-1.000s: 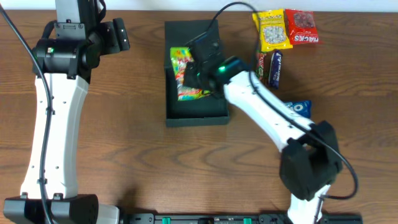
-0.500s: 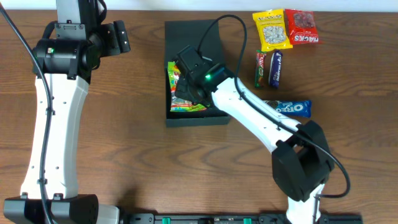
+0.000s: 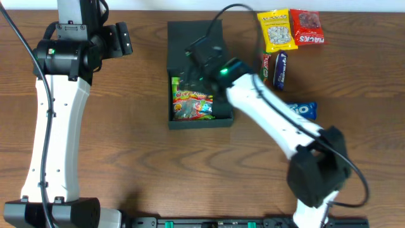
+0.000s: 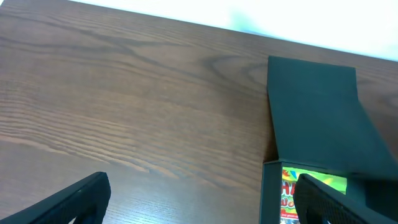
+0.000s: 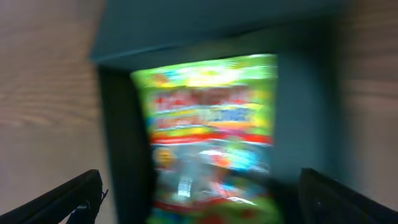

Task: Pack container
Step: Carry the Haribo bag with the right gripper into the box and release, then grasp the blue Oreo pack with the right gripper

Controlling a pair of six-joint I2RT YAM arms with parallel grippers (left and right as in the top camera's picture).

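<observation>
When viewed from overhead, places the container [image 3: 200,121] toward the far side of the brown table [image 3: 126,158], flap lid [image 3: 183,35] thrown open away from the tray [image 3: 221,111]. Puts a bright green-and-red candy packet [image 3: 193,106] flat inside that tray. Catches the right arm [image 3: 266,120] reaching over the hinge end of the container, just beyond the packet. Finds the left arm [image 3: 54,107] well apart, off to the container's left, above bare wood. Takes in, too, what neither wrist camera reaches: a yellow packet [image 3: 276,30] and a red packet [image 3: 307,27] side by side at the far edge, two bars [image 3: 280,69] nearer than those, and a blue Oreo packet [image 3: 302,109] partly under the right arm.

From the left wrist, shows the left gripper [image 4: 202,186] spread wide with nothing between its fingers, and only a corner of the candy packet behind the tray wall, the lid beyond it. From the right wrist, though badly blurred, looks straight down on the packet lying lengthwise in the tray, with the right gripper [image 5: 199,186] likewise agape and empty. Leaves the packet's print unreadable.
</observation>
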